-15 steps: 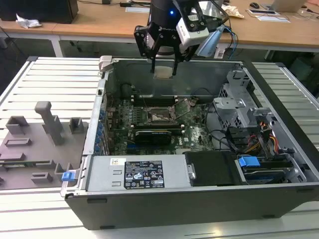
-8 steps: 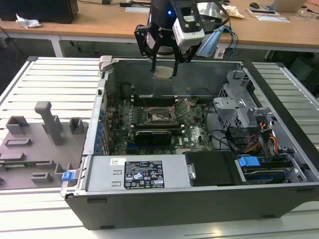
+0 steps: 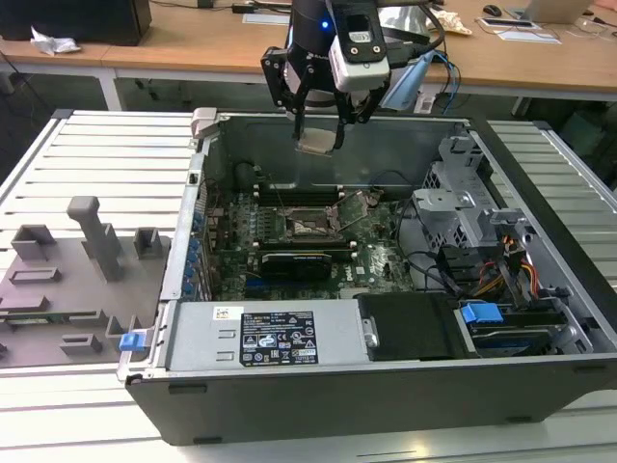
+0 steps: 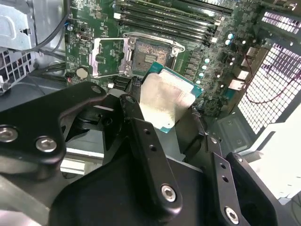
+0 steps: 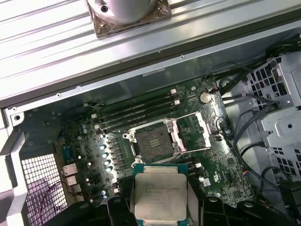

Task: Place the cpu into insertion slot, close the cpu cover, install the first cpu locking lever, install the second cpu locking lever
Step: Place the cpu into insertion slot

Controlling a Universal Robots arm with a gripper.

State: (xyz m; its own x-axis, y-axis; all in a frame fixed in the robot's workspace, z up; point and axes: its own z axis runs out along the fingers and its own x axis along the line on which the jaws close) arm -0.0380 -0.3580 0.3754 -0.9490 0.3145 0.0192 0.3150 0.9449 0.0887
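– Cpu [image 5: 160,197], small flat square chip, dull silver-grey metal top: location?
– Clamped between the black fingers [image 5: 117,209] of the gripper [image 3: 319,125], held in the air over the open case.
– Beyond the fingers?
– Insertion slot [image 5: 153,141], square black-rimmed socket in green board: bare, below, apart from the chip. Cpu cover [image 4: 97,59], thin silvery metal frame: swung open beside the socket.
– Step?
– Judged: placing, first of four. It calls for the chip level and square over the socket.
– Writing?
– Faint engraving on the chip's top, unread. Black-and-white label [image 3: 278,338] on grey housing, farthest out: too small to tell.

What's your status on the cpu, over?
End effector shut on cpu, high over motherboard. Insertion slot bare, cpu cover open. Nothing blocking the slot.
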